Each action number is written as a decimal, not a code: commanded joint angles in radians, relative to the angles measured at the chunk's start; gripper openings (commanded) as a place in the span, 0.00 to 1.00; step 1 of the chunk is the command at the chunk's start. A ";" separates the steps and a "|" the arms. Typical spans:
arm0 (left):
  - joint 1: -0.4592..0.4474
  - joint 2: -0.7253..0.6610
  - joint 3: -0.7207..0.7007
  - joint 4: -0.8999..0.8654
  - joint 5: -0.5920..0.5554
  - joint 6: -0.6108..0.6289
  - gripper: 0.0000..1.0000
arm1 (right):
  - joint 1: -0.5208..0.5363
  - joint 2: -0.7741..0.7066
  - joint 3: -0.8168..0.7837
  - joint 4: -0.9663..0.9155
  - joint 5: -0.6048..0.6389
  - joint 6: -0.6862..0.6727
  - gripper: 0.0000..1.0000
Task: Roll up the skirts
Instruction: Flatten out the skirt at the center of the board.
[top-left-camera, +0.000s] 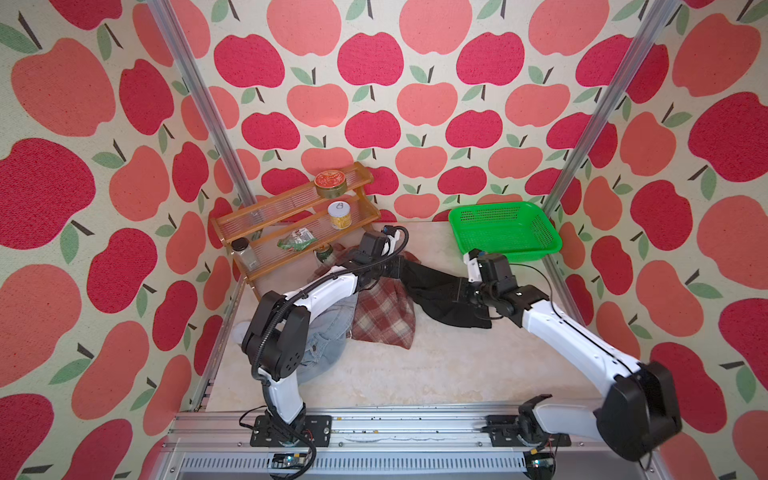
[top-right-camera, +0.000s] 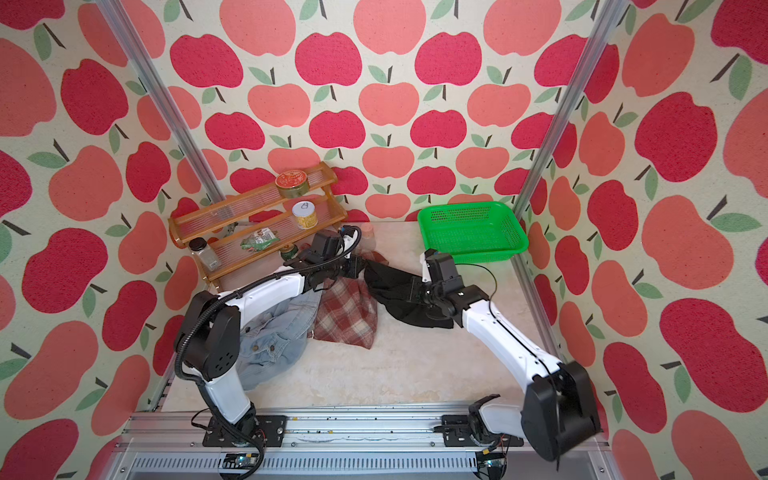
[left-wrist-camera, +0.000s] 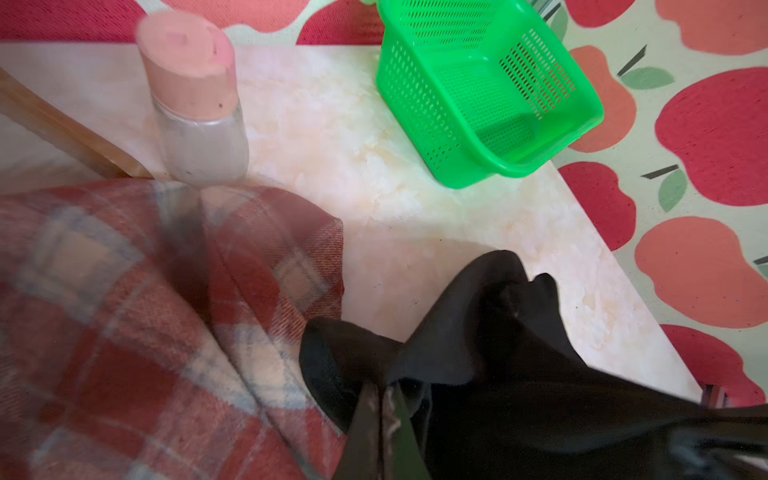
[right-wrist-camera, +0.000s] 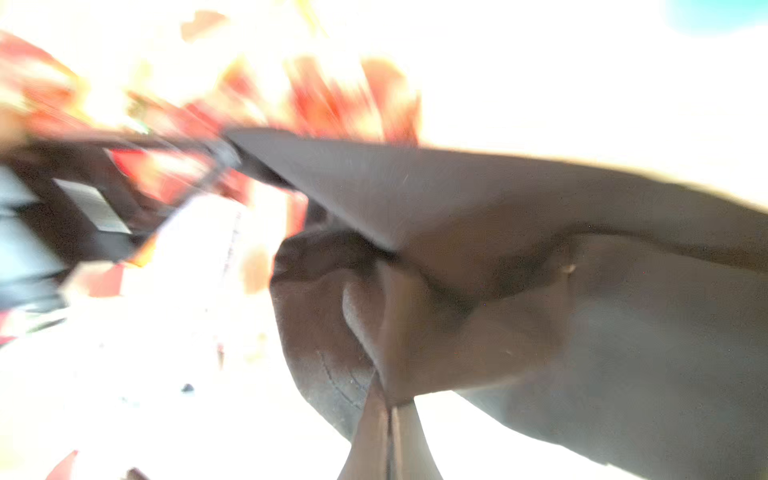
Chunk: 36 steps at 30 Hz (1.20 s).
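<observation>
Nearest the lens runs the rail (top-left-camera: 374, 419) that carries both arm bases, set against the front edge of the table (top-left-camera: 436, 374). From it a wide band of bare tabletop reaches back to the skirts in both top views. This is the largest open room, and the two forearms cross above its sides.

The denim skirt (top-left-camera: 328, 336) lies crumpled at the left, largely under the left arm, its outer edge near the table's left edge. The plaid skirt (top-left-camera: 384, 316) lies just beside it, touching it along one side and spreading toward the middle. Its far corner runs under the left wrist.

The black skirt (top-left-camera: 436, 291) hangs right of the plaid, gripped at two ends. The left gripper (left-wrist-camera: 384, 399) is clamped on a bunched fold at its far left end. The right gripper (right-wrist-camera: 390, 409) is pinched tight on a fold at its right end. The cloth spans between them, its upper edge a straight line in the right wrist view, and its lower hem drapes down to the tabletop by the right arm. The rest of that view is blurred and washed out.

In the left wrist view the plaid's edge lies just beside the pinched black fold. Bare table runs beyond them to the basket (left-wrist-camera: 415, 104), which stands in the far right corner, apart from the black skirt. A bottle (left-wrist-camera: 195, 104) with a pink cap stands at the plaid's far edge, beside the rack (top-left-camera: 286, 199) that fills the far left corner.
</observation>
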 joint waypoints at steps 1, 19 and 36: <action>0.009 -0.163 -0.046 0.012 -0.019 -0.045 0.00 | -0.046 -0.175 0.028 -0.172 0.040 0.021 0.00; -0.127 -0.078 0.230 -0.005 -0.094 0.096 0.00 | -0.672 -0.154 0.357 -0.281 -0.255 0.046 0.00; -0.339 -0.329 -0.237 0.222 -0.457 0.178 0.21 | -0.543 -0.594 -0.103 -0.390 -0.202 0.005 0.18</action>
